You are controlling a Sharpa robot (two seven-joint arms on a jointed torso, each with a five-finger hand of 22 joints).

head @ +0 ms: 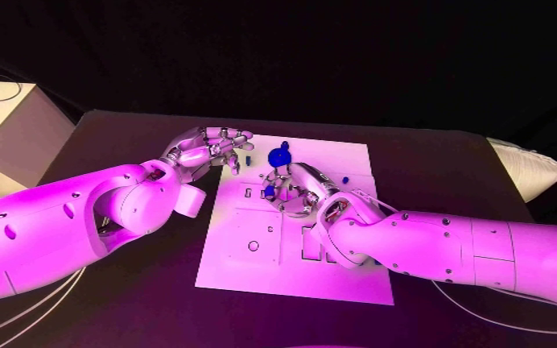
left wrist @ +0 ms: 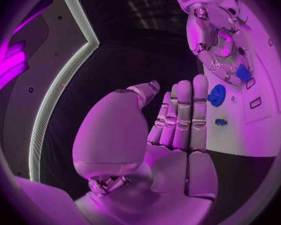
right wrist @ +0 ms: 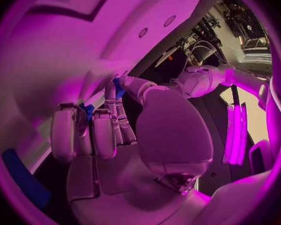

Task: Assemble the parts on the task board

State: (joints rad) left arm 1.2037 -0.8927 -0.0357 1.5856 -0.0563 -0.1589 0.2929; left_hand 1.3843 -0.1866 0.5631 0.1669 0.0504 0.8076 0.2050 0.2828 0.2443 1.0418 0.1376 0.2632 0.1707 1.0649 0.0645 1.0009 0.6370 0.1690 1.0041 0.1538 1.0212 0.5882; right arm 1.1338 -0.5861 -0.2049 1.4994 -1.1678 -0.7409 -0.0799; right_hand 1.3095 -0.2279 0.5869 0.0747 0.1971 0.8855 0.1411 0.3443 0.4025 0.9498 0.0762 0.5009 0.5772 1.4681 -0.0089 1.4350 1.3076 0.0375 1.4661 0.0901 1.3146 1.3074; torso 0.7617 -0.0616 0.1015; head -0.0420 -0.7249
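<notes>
We see the right hand (head: 293, 188) over the middle of the board (head: 233, 263), fingers pinching what looks like a small blue part (left wrist: 243, 73). Left hand (head: 210, 148) hovers at the board's far left corner, fingers apart, holding nothing. Round blue part (head: 278, 155) sits near the far edge.

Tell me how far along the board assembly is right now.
Early, by the look of it. No part is clearly seated. The right hand pinches a small blue part over the task board. The left hand hovers open at the board's edge. A round blue part and a smaller blue piece remain loose.
</notes>
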